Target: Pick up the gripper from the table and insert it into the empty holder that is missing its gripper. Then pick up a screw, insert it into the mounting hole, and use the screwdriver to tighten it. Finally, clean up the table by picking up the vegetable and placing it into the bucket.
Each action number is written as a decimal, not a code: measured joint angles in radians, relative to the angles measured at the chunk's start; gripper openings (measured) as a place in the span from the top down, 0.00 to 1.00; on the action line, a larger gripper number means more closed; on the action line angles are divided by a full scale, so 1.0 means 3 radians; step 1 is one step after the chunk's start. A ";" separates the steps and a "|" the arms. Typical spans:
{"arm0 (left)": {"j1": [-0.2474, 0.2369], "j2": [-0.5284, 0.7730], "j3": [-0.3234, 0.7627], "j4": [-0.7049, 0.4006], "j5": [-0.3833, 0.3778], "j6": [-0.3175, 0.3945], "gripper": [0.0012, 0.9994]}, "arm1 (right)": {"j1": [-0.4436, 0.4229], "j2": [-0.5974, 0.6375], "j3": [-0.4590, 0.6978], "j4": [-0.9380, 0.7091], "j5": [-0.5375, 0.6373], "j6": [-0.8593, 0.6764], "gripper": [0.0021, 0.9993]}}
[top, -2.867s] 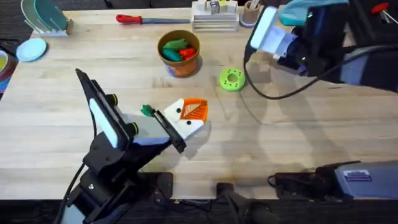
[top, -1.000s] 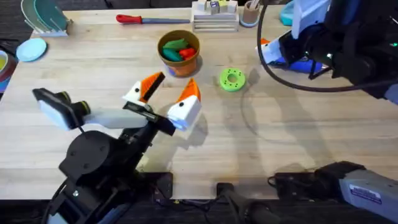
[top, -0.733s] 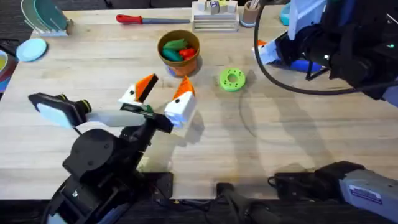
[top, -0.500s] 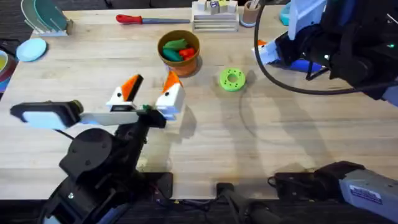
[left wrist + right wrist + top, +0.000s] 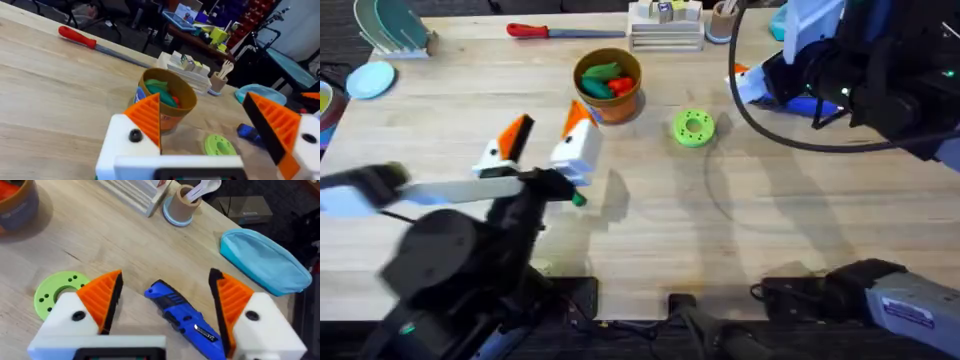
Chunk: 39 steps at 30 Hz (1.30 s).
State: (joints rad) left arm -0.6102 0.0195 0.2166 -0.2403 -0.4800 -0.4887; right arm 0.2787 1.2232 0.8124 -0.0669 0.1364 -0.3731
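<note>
Since the earlier frame our left gripper (image 5: 542,143) had swung further left, its jaws spread wide and holding nothing, the bucket (image 5: 608,84) just beyond them. Our right gripper (image 5: 165,302) hung with jaws wide over the desk (image 5: 740,220), the blue screwdriver (image 5: 187,317) lying between them, untouched.

- Left arm (image 5: 440,250): blurred dark mass in the overhead view; its base runs off the bottom edge.
- Vegetable (image 5: 579,200): a small green tip behind the left gripper (image 5: 538,150); the rest is hidden by the arm.
- Screwdriver (image 5: 186,318): between the right gripper's (image 5: 165,297) fingers in the wrist view; its near end is cut off, tip unseen.
- Bucket (image 5: 167,105): lower wall hidden behind a left finger (image 5: 142,130).
- Right arm (image 5: 880,75): cut off at the top and right edges.
</note>
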 joint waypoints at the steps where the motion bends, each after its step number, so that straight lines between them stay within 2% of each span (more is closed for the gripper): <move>1: 0.0000 0.0019 0.0116 -0.0116 -0.0016 -0.0018 0.00 | 0.0000 0.0000 0.0000 0.0000 0.0000 0.0000 0.01; 5: 0.0000 0.0329 0.0692 -0.0602 -0.0130 -0.0059 0.00 | 0.0000 0.0000 0.0000 0.0000 -0.0001 0.0002 0.01; 9: 0.0000 0.0979 0.1258 -0.1087 -0.0234 -0.0097 0.00 | 0.0000 0.0000 0.0000 0.0000 -0.0008 0.0035 0.01; 12: 0.0000 0.1558 0.1616 -0.1602 -0.0259 -0.0254 0.00 | 0.0000 0.0000 0.0000 0.0001 -0.0008 0.0048 0.01; 15: 0.0000 0.2117 0.1865 -0.2251 -0.0264 -0.0621 0.01 | 0.0000 0.0000 0.0000 0.0000 -0.0009 0.0049 0.01; 18: 0.0000 0.2593 0.1973 -0.2787 -0.0243 -0.1208 0.01 | 0.0000 0.0000 0.0000 0.0000 -0.0008 0.0049 0.01; 21: 0.0000 0.2852 0.1981 -0.3084 -0.0182 -0.1760 0.01 | 0.0000 0.0000 0.0000 0.0000 -0.0009 0.0050 0.01; 25: 0.0000 0.3040 0.1983 -0.3070 -0.0102 -0.2176 0.01 | 0.0000 0.0000 0.0000 0.0000 -0.0009 0.0050 0.01; 30: 0.0000 0.3258 0.1987 -0.3039 -0.0029 -0.2464 0.01 | 0.0000 0.0000 0.0000 0.0000 -0.0009 0.0050 0.01; 35: 0.0042 0.3455 0.1960 -0.3009 -0.0014 -0.2669 0.01 | 0.0000 0.0000 0.0000 0.0000 -0.0009 0.0050 0.01; 39: 0.0232 0.3514 0.1832 -0.2764 0.0113 -0.2699 0.01 | 0.0000 0.0000 0.0000 0.0000 -0.0008 0.0050 0.01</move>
State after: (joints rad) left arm -0.5406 1.0737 0.7663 -1.0695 -0.4460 -1.2983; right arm 0.2787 1.2232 0.8124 -0.0669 0.1341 -0.3580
